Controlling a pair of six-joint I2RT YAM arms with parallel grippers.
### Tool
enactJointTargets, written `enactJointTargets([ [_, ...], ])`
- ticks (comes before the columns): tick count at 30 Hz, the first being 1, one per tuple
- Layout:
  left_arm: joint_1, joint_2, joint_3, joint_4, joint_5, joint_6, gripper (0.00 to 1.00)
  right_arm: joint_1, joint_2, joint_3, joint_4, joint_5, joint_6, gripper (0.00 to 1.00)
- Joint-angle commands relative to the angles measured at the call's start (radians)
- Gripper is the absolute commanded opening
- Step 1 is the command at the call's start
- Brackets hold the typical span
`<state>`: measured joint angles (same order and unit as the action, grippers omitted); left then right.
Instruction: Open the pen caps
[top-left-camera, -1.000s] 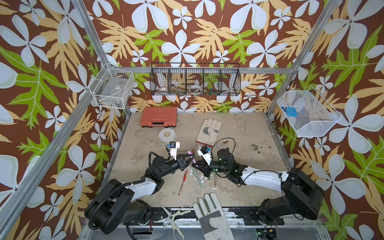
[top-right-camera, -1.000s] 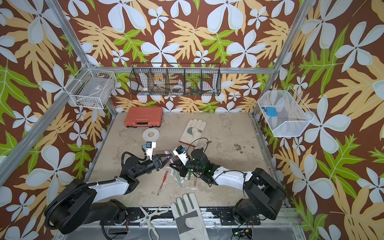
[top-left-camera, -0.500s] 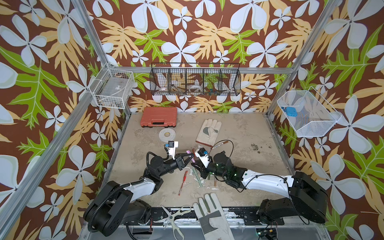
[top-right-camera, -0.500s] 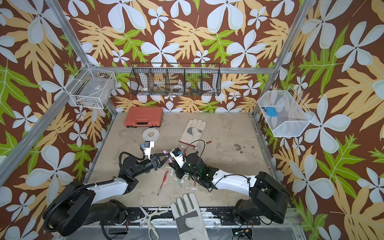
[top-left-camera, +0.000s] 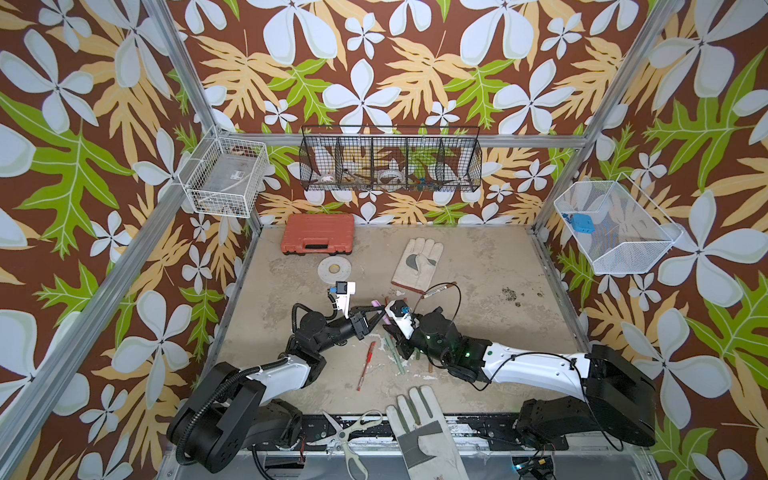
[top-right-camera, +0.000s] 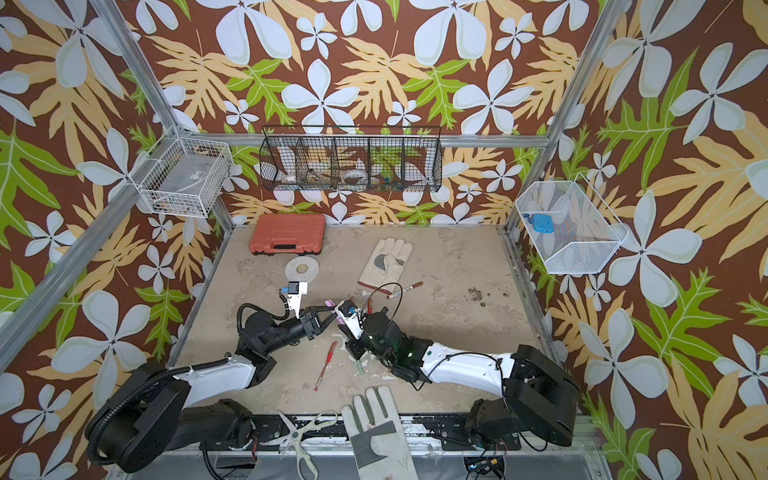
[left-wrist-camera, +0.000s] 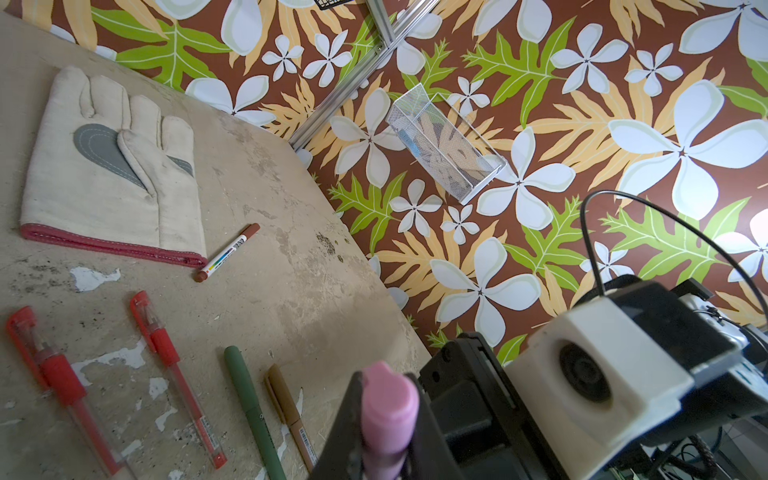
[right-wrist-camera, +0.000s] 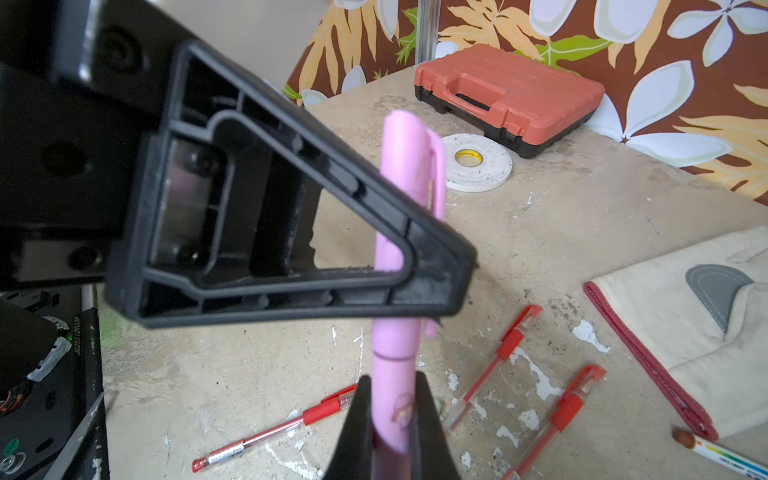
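Observation:
A pink pen is held above the floor between both grippers. My left gripper is shut on its pink cap, and one of its black fingers crosses the cap in the right wrist view. My right gripper is shut on the pink barrel; cap and barrel meet at a closed seam. In both top views the two grippers meet mid-floor at the pen. Capped red pens, a dark green pen, a gold pen and a white marker lie on the floor.
An orange case and a tape roll lie at the back left. One work glove lies behind the pens, another at the front edge beside scissors. Wire baskets hang on the walls.
Both grippers have risen slightly with the pink pen between them. Their grips on cap and barrel are unchanged.

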<state>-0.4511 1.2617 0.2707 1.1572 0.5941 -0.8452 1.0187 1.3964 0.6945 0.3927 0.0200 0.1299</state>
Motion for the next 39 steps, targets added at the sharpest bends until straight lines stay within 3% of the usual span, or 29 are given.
enactJointTargets([
  [1, 0.022, -0.016, 0.001, 0.043, -0.08, -0.035, 0.0, -0.009, 0.0, -0.008, -0.034, -0.176, -0.021, 0.0],
  [6, 0.036, -0.018, -0.008, 0.052, -0.083, -0.047, 0.0, -0.03, 0.02, -0.004, -0.026, -0.286, 0.001, 0.0],
  [19, 0.088, 0.092, -0.056, 0.298, -0.03, -0.167, 0.0, -0.153, 0.068, -0.019, 0.041, -0.579, 0.085, 0.0],
  [26, 0.095, 0.09, -0.057, 0.298, -0.03, -0.159, 0.0, -0.158, 0.105, 0.01, 0.002, -0.607, 0.069, 0.0],
  [28, 0.101, 0.08, -0.06, 0.299, -0.031, -0.164, 0.0, -0.147, 0.103, 0.018, -0.024, -0.573, 0.053, 0.0],
  [32, 0.115, 0.057, -0.071, 0.279, -0.049, -0.167, 0.0, -0.062, 0.085, 0.046, -0.109, -0.355, -0.023, 0.0],
  [39, 0.131, 0.026, -0.079, 0.245, -0.067, -0.165, 0.0, 0.036, 0.08, 0.069, -0.158, -0.084, -0.065, 0.0],
])
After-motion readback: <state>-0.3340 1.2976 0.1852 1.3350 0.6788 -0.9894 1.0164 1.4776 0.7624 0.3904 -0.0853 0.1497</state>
